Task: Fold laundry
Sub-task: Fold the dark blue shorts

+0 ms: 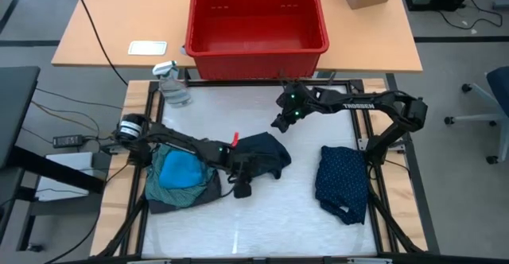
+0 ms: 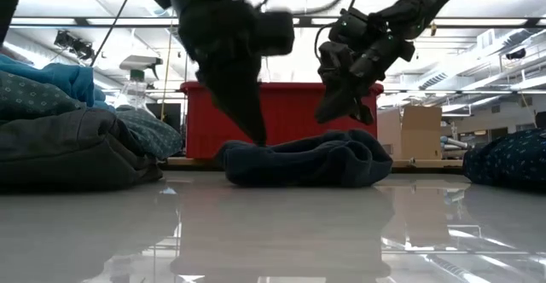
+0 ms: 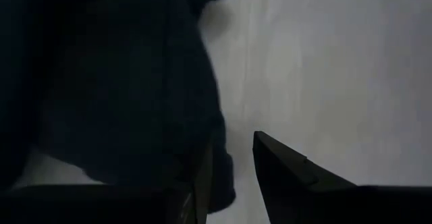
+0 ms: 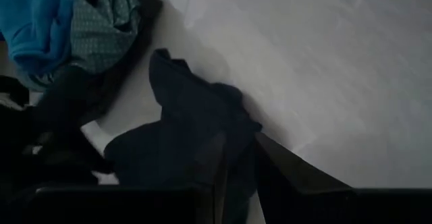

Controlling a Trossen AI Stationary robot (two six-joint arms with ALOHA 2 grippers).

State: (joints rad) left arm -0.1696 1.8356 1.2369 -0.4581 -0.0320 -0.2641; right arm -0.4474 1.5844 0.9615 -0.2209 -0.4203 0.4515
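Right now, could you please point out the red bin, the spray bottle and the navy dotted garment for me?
red bin (image 1: 257, 43): high view, its front rim.
spray bottle (image 1: 174, 88): high view, middle of the clear body.
navy dotted garment (image 1: 343, 180): high view, middle of the cloth.

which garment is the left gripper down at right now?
The dark navy garment mid-table, bunched up alone. The left gripper sits at its near edge. The navy dotted piece lies far to the right; the bright blue piece tops the pile on the left.
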